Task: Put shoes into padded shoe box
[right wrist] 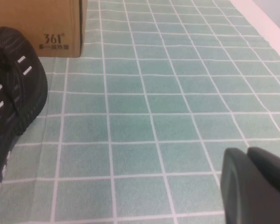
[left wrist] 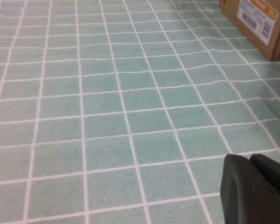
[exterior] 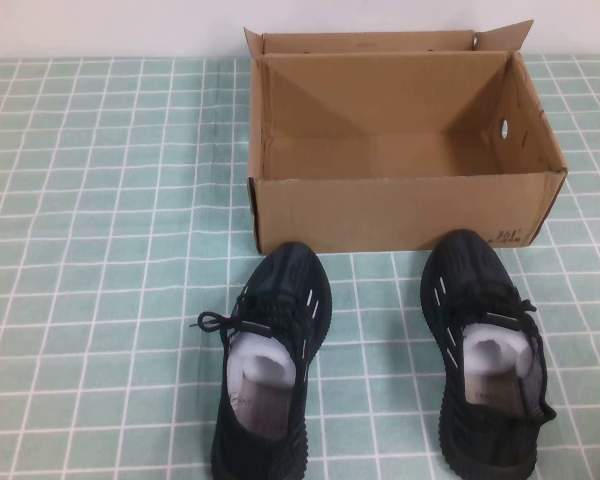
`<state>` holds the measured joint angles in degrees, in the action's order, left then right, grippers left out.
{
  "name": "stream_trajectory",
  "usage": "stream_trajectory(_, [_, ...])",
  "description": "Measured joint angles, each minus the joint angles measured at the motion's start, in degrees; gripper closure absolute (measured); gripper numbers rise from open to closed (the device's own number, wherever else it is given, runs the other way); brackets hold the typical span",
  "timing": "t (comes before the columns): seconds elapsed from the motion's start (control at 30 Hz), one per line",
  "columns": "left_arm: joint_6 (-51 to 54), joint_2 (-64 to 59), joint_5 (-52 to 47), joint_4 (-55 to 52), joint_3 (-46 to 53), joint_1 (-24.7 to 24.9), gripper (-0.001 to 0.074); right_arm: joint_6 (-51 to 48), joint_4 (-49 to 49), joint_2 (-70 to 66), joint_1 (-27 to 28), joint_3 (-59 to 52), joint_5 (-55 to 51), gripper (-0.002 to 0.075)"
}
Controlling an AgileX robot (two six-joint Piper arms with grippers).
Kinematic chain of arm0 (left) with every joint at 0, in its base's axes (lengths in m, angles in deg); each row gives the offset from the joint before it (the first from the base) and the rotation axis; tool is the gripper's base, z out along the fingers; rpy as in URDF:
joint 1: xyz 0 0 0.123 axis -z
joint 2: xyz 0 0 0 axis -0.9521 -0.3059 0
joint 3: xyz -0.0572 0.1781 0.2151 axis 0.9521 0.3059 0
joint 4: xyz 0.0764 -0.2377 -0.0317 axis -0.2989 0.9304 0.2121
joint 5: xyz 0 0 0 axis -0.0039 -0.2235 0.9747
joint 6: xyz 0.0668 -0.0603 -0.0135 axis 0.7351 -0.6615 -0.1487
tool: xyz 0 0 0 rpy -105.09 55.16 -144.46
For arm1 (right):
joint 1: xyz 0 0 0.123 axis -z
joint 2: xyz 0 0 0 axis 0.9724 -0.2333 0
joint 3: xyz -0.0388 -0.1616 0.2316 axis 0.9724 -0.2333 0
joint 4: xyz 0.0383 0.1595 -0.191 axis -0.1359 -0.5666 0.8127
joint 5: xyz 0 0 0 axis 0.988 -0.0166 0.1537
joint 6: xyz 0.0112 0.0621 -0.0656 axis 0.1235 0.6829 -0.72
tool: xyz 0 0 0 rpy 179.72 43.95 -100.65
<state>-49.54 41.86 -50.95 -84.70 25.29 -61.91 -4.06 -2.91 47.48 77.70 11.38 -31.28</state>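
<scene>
two black knit sneakers with white paper stuffing sit toe-first near the open corrugated cardboard box. left gripper and right gripper both pinched together, empty, low over the green tiled cloth.

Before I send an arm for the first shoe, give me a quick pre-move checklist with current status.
1. Box open, flaps out of the way: ok.
2. Box interior free of objects: ok, only bare cardboard shows in the high view.
3. Both shoes on the table in front of the box, toes toward it: ok, left shoe and right shoe upright.
4. Paper stuffing still inside both shoes: ok.
5. Left gripper over bare tablecloth, holding nothing, shut: not ok for grasping, open first.
6. Right gripper beside the right shoe, over bare tablecloth, shut, holding nothing: not ok, open first.
</scene>
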Motion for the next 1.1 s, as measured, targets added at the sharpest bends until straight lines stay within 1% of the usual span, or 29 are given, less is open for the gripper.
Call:
stream_trajectory(0.9, [0.0, 0.0, 0.5, -2.1, 0.1, 0.0, 0.0739, 0.1, 0.0, 0.0, 0.0, 0.0, 0.5, 0.0736])
stream_trajectory(1.03, [0.0, 0.0, 0.5, -2.1, 0.1, 0.0, 0.0739, 0.1, 0.0, 0.0, 0.0, 0.0, 5.0, 0.0736])
stream_trajectory(1.1, [0.0, 0.0, 0.5, -2.1, 0.1, 0.0, 0.0739, 0.2, 0.0, 0.0, 0.0, 0.0, 10.2, 0.0736])
